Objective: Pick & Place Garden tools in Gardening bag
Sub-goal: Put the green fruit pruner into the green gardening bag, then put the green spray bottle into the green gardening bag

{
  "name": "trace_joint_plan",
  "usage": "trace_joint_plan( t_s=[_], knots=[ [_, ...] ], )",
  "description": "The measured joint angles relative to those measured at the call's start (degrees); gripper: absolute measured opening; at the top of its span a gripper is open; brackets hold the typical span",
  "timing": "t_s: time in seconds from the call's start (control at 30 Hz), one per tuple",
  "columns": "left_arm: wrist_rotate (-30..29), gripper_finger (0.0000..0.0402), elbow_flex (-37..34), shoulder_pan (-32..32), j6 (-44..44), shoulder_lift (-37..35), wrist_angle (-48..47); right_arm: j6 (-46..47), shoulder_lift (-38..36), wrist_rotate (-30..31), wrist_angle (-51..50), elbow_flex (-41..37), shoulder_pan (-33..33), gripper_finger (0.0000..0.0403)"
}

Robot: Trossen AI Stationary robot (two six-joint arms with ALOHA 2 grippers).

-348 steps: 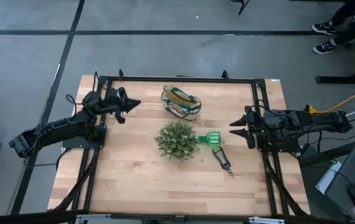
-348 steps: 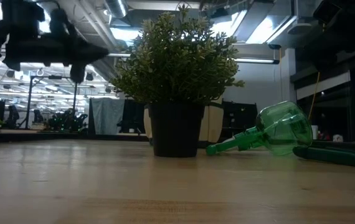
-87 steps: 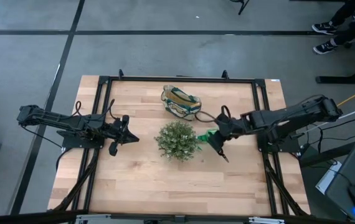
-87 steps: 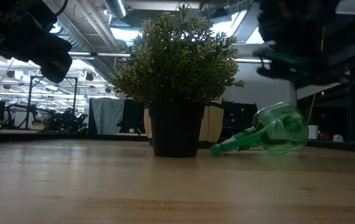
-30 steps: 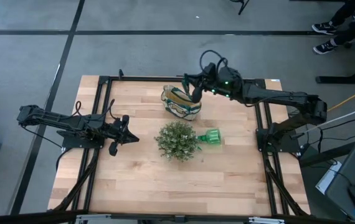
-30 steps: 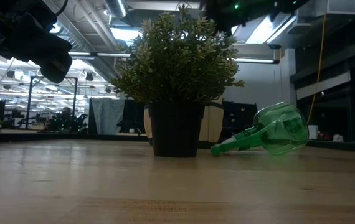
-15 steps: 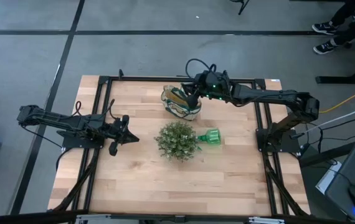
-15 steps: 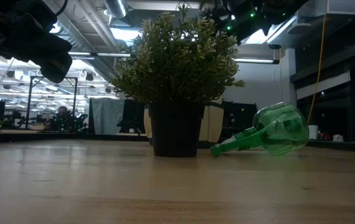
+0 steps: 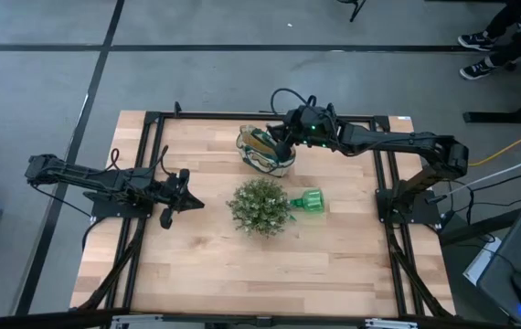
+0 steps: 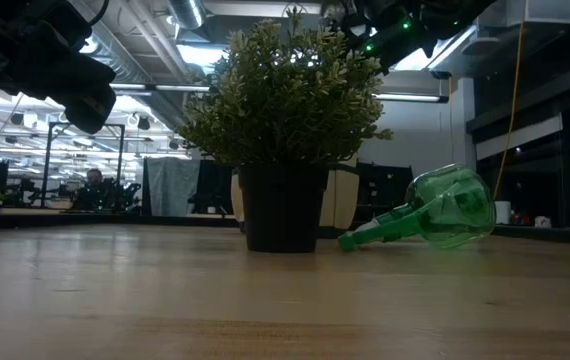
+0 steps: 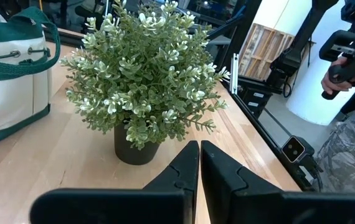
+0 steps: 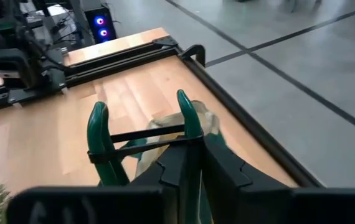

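The cream gardening bag with dark green trim (image 9: pixel 262 152) stands at the table's far middle; it also shows in the left wrist view (image 11: pixel 9 74). My right gripper (image 9: pixel 281 144) is over the bag's right side, shut on the dark pruning shears with green handles (image 12: pixel 99 146). The bright green plastic tool (image 9: pixel 311 202) lies on its side on the table, right of the potted plant (image 9: pixel 260 206); it also shows in the low view (image 10: pixel 435 215). My left gripper (image 9: pixel 187 203) is shut and empty, left of the plant. No trowel or wooden-handled piece shows on the table. My right gripper pinches one green handle of the shears (image 12: pixel 187 134) between its two fingers. The other handle (image 12: pixel 98 134) stands free beside it, joined by a dark cross-piece. The shears are lifted clear, over the bag's opening (image 12: pixel 165 121). The blades are hidden below the fingers.
The potted plant stands at the table's middle, between the bag and the near edge. A black frame rail (image 9: pixel 260 116) runs along the far edge just behind the bag. Bare wood lies near the front edge (image 9: pixel 260 274). A person stands beyond the table (image 11: pixel 352 56).
My right gripper, holding the shears, has gone from the table's right side toward the far left and up, and now hangs over the bag. In the last half second it has barely moved. The left arm has moved toward the near side and down; the plant and the green tool have kept almost still.
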Motion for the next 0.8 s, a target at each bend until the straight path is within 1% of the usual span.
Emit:
trace_joint_plan(
  t_s=[0.2, 0.53, 0.67, 0.8],
  knots=[
    [0.0, 0.0009, 0.0, 0.0, 0.0, 0.0, 0.0, 3.0, 0.0, -1.6, -1.1, 0.0, 0.0, 0.0061],
    [0.0, 0.0013, 0.0, 0.0, 0.0, 0.0, 0.0, 3.2, 0.0, -1.7, -2.0, 0.0, 0.0, 0.0088],
    [0.0, 0.0011, 0.0, 0.0, 0.0, 0.0, 0.0, 3.4, 0.0, -3.3, -2.0, 0.0, 0.0, 0.0105],
    [0.0, 0.0009, 0.0, 0.0, 0.0, 0.0, 0.0, 7.3, 0.0, -4.6, -2.2, 0.0, 0.0, 0.0117]
  ],
)
